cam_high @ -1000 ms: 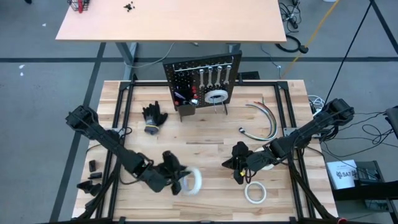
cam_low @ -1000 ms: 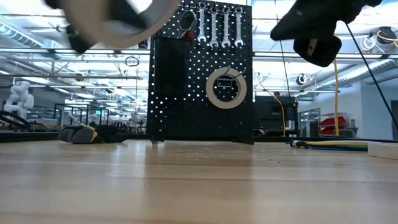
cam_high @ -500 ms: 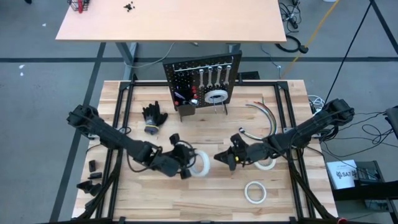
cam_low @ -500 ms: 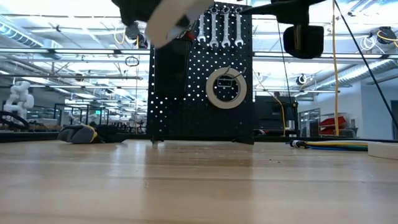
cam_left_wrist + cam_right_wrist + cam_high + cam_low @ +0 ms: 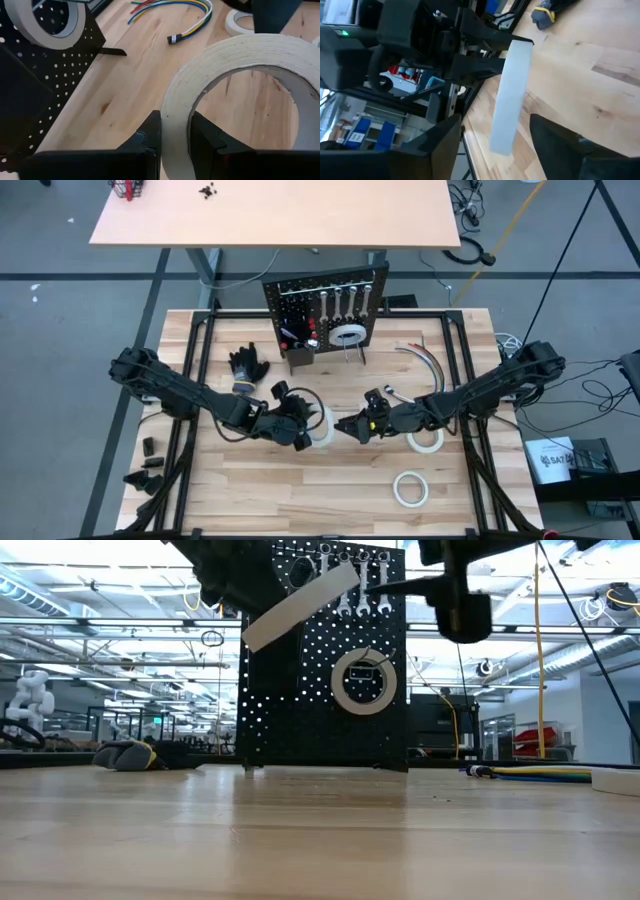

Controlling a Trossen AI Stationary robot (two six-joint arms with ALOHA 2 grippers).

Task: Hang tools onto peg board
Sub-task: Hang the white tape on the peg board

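My left gripper (image 5: 303,425) is shut on a white tape roll (image 5: 321,426), held clear above the table's middle. My right gripper (image 5: 495,120) stands open just to the right of the roll (image 5: 512,95), one finger on each side of its band, touching nothing. The black peg board (image 5: 325,320) stands upright at the far edge. Silver wrenches (image 5: 350,585) hang along its top. Another tape roll (image 5: 363,680) hangs on a hook, and red- and black-handled screwdrivers (image 5: 300,335) stick out of its bin. My left gripper grips the roll's band (image 5: 175,132) with one finger (image 5: 202,137) inside the ring and the other (image 5: 150,135) outside. The fingers come roughly level from the table's left. The roll (image 5: 300,605) hangs clear of the table, tilted.
Two more white tape rolls (image 5: 425,440) (image 5: 410,488) lie flat on the table's right half. Coloured cables (image 5: 425,365) curve at the far right. Black gloves (image 5: 247,367) lie left of the peg board.
My left gripper has carried the tape roll from the near side toward the far edge and to the right, up to the table's middle. My right gripper has moved toward the left, up to the roll, has turned level and has opened.
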